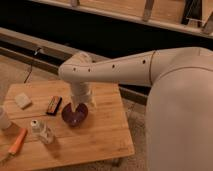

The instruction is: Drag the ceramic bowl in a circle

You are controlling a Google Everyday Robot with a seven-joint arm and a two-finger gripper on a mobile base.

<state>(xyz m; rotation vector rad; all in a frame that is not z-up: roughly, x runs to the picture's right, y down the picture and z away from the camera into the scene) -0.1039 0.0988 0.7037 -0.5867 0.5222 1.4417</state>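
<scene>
The ceramic bowl (74, 117), small, round and dark maroon, sits on the wooden table (102, 137) a little right of its middle. My white arm reaches in from the right and bends straight down over the bowl. The gripper (80, 106) is at the end of the wrist, well above the bowl, and the wrist hides most of it. The near part of the bowl and its inside show below the wrist.
A dark rectangular bar (53, 105) lies just left of the bowl. A pale block (22, 100) is at the far left, a white cup (3, 119) at the left edge, a small bottle (42, 131) and an orange object (17, 141) at the front left. The table's right edge is near my body.
</scene>
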